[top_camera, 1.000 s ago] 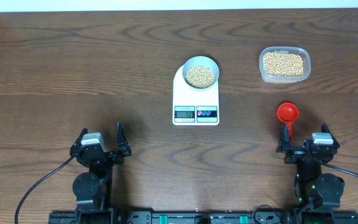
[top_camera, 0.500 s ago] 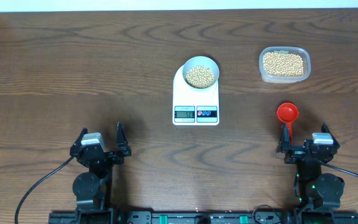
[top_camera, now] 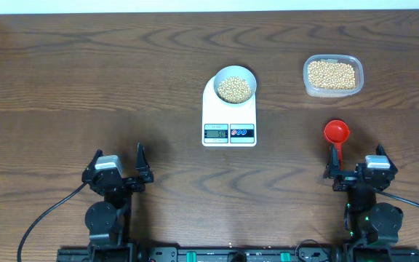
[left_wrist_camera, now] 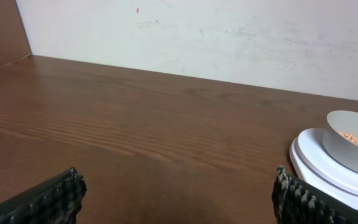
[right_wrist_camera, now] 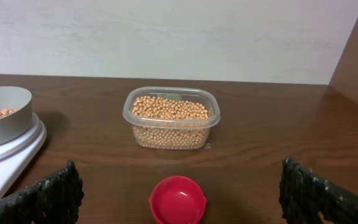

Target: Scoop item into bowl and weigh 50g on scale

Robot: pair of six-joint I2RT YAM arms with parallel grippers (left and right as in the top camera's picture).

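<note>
The pale bowl (top_camera: 235, 76) holds tan beans (top_camera: 235, 89) and sits on the far end of the white scale (top_camera: 229, 120); its display is too small to read. A red scoop (top_camera: 336, 132) lies on the table, its handle pointing at my right gripper (top_camera: 356, 159). That gripper is open. In the right wrist view the scoop's cup (right_wrist_camera: 179, 200) lies on the table between the wide-apart fingers (right_wrist_camera: 55, 193), untouched. My left gripper (top_camera: 118, 159) is open and empty near the front edge, with the bowl (left_wrist_camera: 353, 146) and scale (left_wrist_camera: 328, 171) ahead to its right.
A clear plastic tub (top_camera: 332, 75) full of beans stands at the back right, straight ahead of the right gripper beyond the scoop. A white wall runs along the table's far edge. Bare wood lies between the left gripper and the scale.
</note>
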